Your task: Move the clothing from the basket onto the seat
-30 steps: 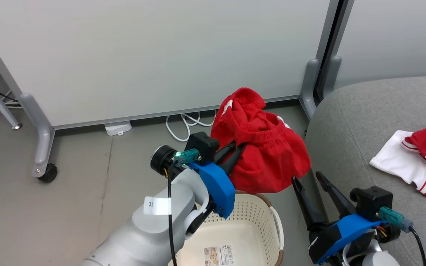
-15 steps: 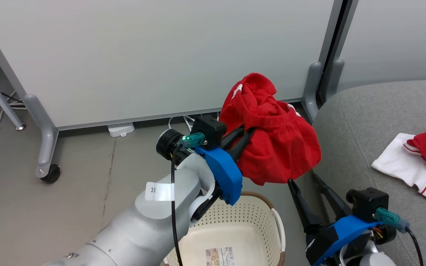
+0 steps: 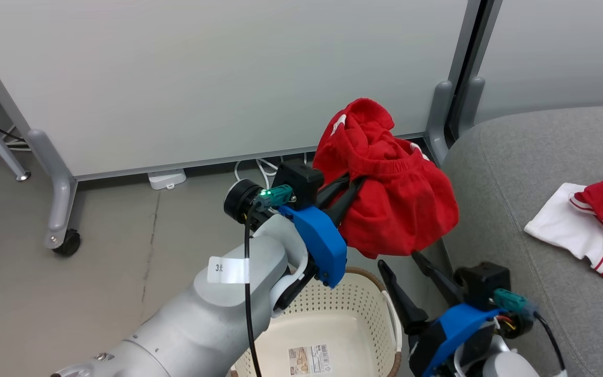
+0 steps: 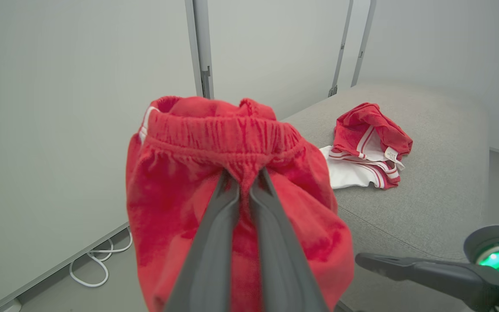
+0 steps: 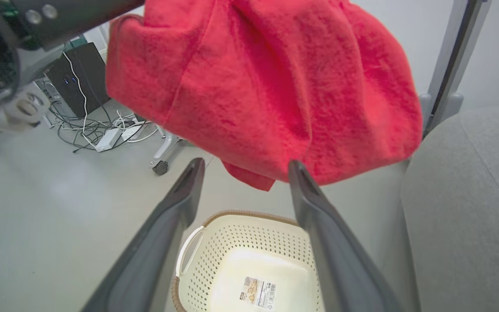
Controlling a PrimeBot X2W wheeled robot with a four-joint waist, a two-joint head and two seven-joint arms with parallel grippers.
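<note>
My left gripper (image 3: 356, 183) (image 4: 245, 173) is shut on the elastic waistband of a red garment (image 3: 390, 199) (image 4: 215, 173) (image 5: 267, 82) with white side stripes, which hangs in the air above the basket and just left of the seat's edge. The cream basket (image 3: 364, 303) (image 5: 249, 242) stands on the floor below with only a barcode sticker (image 3: 309, 360) inside. A red and white striped garment (image 3: 594, 225) (image 4: 366, 147) lies on the grey seat (image 3: 532, 173) (image 4: 440, 182). My right gripper (image 3: 401, 264) (image 5: 245, 167) is open, just under the hanging cloth, holding nothing.
A white partition panel (image 3: 218, 73) on wheeled grey feet (image 3: 63, 241) stands behind. White cables (image 3: 259, 167) and a small white box (image 3: 165, 179) lie at its base. Another panel post (image 3: 440, 115) stands beside the seat's corner. Grey floor stretches to the left.
My left gripper has carried the red garment a little up and to the right, toward the seat. My right gripper has shifted left, nearer the basket.
</note>
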